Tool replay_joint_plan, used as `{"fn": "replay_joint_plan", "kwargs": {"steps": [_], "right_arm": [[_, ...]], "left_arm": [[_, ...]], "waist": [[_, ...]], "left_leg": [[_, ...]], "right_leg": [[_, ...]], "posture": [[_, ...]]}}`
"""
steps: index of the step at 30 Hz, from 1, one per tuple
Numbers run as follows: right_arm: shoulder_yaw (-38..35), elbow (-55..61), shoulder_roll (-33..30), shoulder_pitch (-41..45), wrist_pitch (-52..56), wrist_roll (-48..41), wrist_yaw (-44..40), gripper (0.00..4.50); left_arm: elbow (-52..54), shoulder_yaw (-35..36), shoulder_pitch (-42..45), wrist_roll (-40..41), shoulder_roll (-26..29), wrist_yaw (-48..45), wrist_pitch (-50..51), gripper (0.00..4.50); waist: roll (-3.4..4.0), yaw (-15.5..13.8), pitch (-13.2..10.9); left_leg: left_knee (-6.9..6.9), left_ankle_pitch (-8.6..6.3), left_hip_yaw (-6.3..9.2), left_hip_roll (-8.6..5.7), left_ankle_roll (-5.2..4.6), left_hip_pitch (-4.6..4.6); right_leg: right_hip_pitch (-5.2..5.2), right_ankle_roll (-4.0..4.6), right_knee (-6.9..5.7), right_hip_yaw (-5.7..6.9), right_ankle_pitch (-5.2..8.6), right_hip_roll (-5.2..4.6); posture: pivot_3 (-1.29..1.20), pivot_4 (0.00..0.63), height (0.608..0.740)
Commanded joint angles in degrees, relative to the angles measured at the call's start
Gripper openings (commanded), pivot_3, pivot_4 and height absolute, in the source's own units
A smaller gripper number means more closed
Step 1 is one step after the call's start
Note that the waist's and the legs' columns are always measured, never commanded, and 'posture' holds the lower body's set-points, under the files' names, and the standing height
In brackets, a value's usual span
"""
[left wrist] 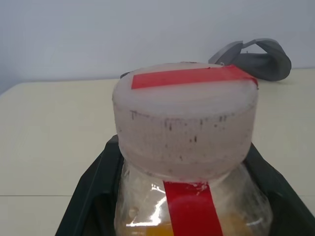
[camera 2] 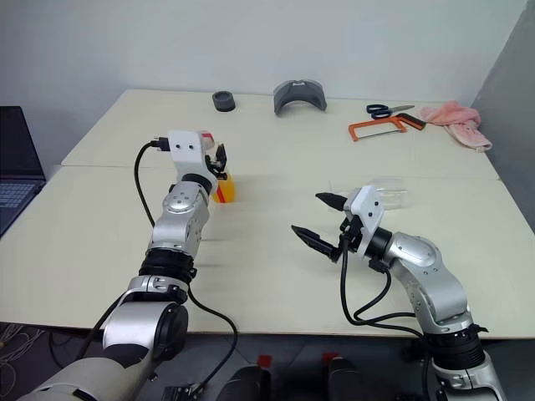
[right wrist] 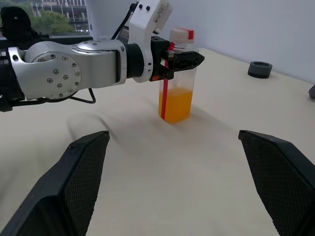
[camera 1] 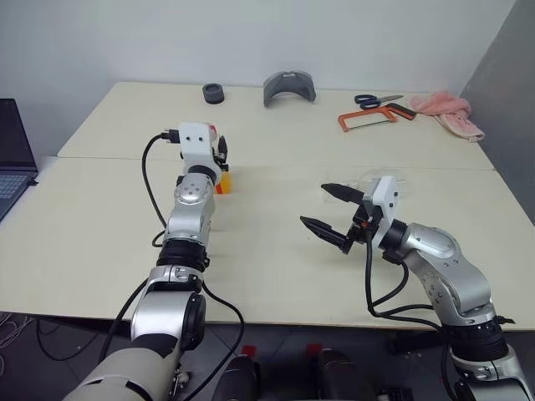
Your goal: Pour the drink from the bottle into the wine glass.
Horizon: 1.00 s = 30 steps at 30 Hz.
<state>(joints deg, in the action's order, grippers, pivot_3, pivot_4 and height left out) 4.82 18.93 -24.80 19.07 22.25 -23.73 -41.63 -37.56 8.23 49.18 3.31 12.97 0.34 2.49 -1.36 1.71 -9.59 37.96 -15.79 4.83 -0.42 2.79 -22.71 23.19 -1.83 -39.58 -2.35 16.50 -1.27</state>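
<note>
Laptop (camera 1: 12,159), black ring (camera 1: 213,93), grey headrest (camera 1: 289,87), scissors (camera 1: 378,101), orange hacksaw (camera 1: 372,118), pink cloth (camera 1: 450,112)

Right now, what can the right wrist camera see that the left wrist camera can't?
Right wrist view: the left gripper closed around the bottle, the orange drink filling its lower part, a black ring farther off, and the open right gripper. Left wrist view: the cap up close with a red strip across its top, and a grey curved object behind. Both: the bottle standing upright on the cream table.
</note>
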Motion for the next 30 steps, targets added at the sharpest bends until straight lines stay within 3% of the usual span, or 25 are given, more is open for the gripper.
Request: {"fn": "replay_joint_plan", "kwargs": {"steps": [1, 10, 18, 25, 30], "right_arm": [[-1.28, 1.79, -0.6, 0.99, -0.65, -0.38, -0.15, 4.5], [-3.45, 6.6, -2.24, -0.33, 0.95, -1.29, 1.89, 4.5], [-6.78, 14.31, -4.29, -3.08, 6.48, -5.1, 4.71, 4.5], [-9.77, 19.61, -2.63, -0.13, 14.01, -12.37, 11.34, 4.5], [-8.16, 20.7, -0.92, 3.12, 19.03, -14.16, 16.7, 4.5]], "left_arm": [[4.37, 0.26, 0.16, 1.6, -0.69, -2.13, -0.86, 2.17], [15.0, -2.43, -5.51, 8.18, -1.62, -17.32, 2.99, 2.17], [23.68, -10.01, -7.58, 15.69, 1.9, -42.79, 12.05, 2.17], [28.67, -16.32, -7.43, 20.83, 5.93, -63.55, 16.55, 2.17], [29.2, -18.88, -6.82, 21.15, 6.21, -70.36, 16.72, 2.17]], "waist": [[0.0, -0.03, 0.0], [0.0, -0.01, 0.0], [0.0, 0.03, 0.0], [0.01, 0.28, 0.0], [0.01, 0.16, 0.0]], "left_leg": [[0.0, 0.01, 0.0, 0.0, 0.02, 0.0], [0.01, 0.07, -0.02, 0.02, 0.12, -0.04], [0.03, 0.07, -0.07, 0.01, 0.12, -0.08], [0.01, -0.01, -0.06, 0.02, -0.01, -0.04], [0.03, -0.02, -0.05, 0.05, -0.04, -0.05]], "right_leg": [[0.0, 0.0, 0.0, 0.0, 0.0, 0.0], [0.03, 0.0, -0.01, 0.0, 0.0, -0.01], [0.02, 0.0, 0.01, 0.0, 0.0, -0.01], [0.02, 0.01, -0.01, -0.02, 0.01, 0.09], [0.02, 0.01, -0.01, -0.02, 0.01, 0.08]], "posture": [[0.0, 0.15, 0.74], [0.0, 0.15, 0.74], [0.0, 0.15, 0.74], [0.0, 0.15, 0.74], [0.0, 0.15, 0.74]]}}
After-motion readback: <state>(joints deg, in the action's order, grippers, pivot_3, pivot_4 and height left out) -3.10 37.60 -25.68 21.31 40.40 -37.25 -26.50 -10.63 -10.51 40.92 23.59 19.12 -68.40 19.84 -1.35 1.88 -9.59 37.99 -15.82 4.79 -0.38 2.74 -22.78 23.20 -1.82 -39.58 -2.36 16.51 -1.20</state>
